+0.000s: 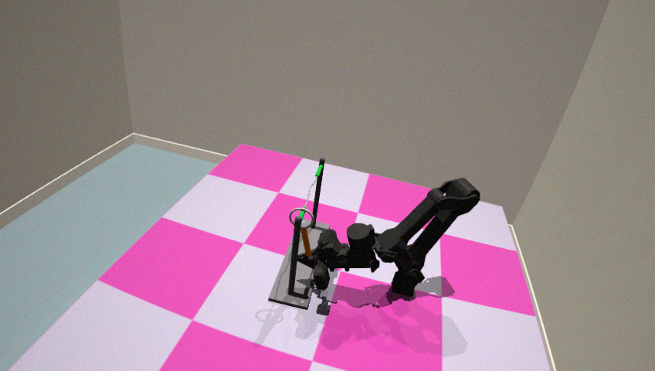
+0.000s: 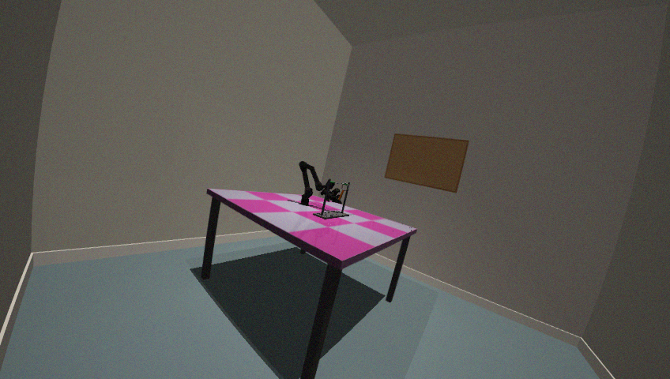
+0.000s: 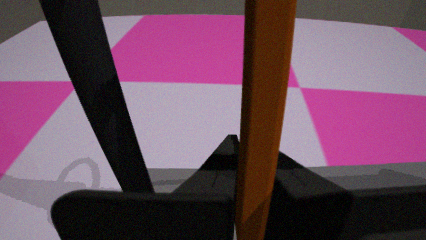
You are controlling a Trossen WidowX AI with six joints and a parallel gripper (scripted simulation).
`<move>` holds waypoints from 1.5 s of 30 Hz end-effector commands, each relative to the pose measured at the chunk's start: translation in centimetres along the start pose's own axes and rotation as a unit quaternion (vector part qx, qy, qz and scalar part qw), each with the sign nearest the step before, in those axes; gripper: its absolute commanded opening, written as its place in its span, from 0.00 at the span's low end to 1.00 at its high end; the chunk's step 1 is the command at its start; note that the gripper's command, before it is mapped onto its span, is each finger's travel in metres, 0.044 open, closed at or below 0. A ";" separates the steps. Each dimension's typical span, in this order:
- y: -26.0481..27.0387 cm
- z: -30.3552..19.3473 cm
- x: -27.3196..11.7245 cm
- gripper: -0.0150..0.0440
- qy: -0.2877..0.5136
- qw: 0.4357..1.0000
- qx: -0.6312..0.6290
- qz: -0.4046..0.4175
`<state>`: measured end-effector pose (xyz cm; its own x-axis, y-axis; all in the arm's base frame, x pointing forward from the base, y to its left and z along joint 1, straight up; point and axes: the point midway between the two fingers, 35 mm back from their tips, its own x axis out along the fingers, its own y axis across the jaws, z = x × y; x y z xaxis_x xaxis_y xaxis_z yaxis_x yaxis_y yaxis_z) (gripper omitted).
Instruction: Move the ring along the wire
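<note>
I have the orange handle (image 1: pixel 306 243) (image 2: pixel 341 193) (image 3: pixel 265 100) pinched in the hand (image 1: pixel 309 258) (image 2: pixel 339 198) (image 3: pixel 240 143), its fingers drawn in narrow on either side of it. The handle rises from the grip, and the ring (image 1: pixel 290 221) (image 2: pixel 342 186) sits at its top, beside the near post (image 1: pixel 294 262) (image 2: pixel 346 199) (image 3: pixel 100 100) in my top view. From there the ring looks to be around the near green part (image 1: pixel 301 212), just beside that post, with the wire passing through it. I can't tell whether ring and green part are touching.

The thin grey wire (image 1: pixel 309 192) (image 2: pixel 339 183) runs away to the far green part (image 1: pixel 318 170) (image 2: pixel 332 181) by the far post (image 1: pixel 317 197) (image 2: pixel 324 204), starting close by the ring.

So the pick-up is done. Nothing here states which end is the goal; my guess is that the crossing is behind me and this is the arrival end. If so, what's left is to settle the ring's weight on the green, open up, and back off until I touch nothing. If this is the starting end, the whole crossing remains. The risk I see at release is the handle swinging, or a finger dragging the ring back towards the grey.
</note>
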<state>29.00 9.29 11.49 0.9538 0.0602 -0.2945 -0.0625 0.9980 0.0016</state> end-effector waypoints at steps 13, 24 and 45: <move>0.0 0.0 0.0 0.09 0.000 1.000 0.000 0.000; 0.0 0.0 -0.2 0.53 0.000 1.000 0.000 0.000; 0.1 0.1 -3.9 0.53 0.002 1.000 0.002 -0.002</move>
<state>25.87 9.32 12.61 0.9521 0.0605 -0.2997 -0.0630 0.9980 0.0012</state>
